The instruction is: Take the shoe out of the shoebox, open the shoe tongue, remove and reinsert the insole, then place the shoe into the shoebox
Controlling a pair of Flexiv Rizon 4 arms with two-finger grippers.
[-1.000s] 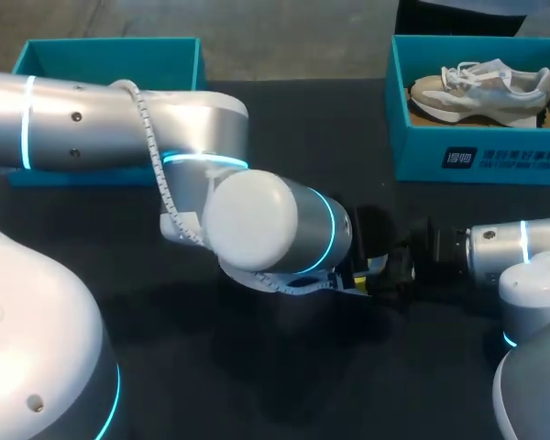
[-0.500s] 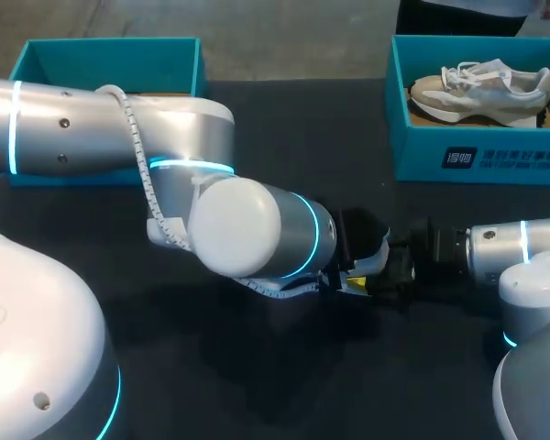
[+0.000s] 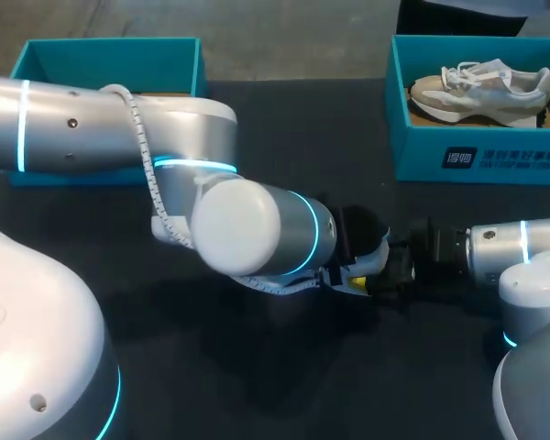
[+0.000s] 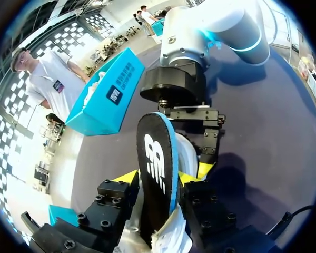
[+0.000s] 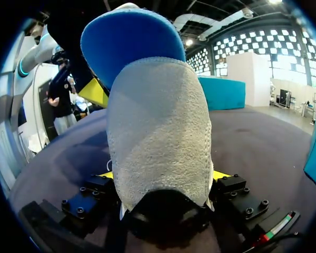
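Near the middle of the black bench (image 3: 257, 367), my left gripper (image 4: 158, 182) is clamped on the black foam insole with a blue edge (image 4: 157, 153), which stands on edge between its yellow tips. Facing it, my right gripper (image 5: 160, 176) is closed on the grey suede shoe (image 5: 158, 121), one finger at each side.

Over the last second my left arm (image 3: 119, 137) has drawn back a little toward its own side and then nearly stopped, while my right arm (image 3: 522, 247) kept still. I judge that the insole is coming out of the shoe, so the removal step is under way and reinsertion comes next.

The teal cardboard shoebox (image 3: 477, 151) sits well apart at the far right, with a beige-and-white sneaker (image 3: 481, 87) lying in it.
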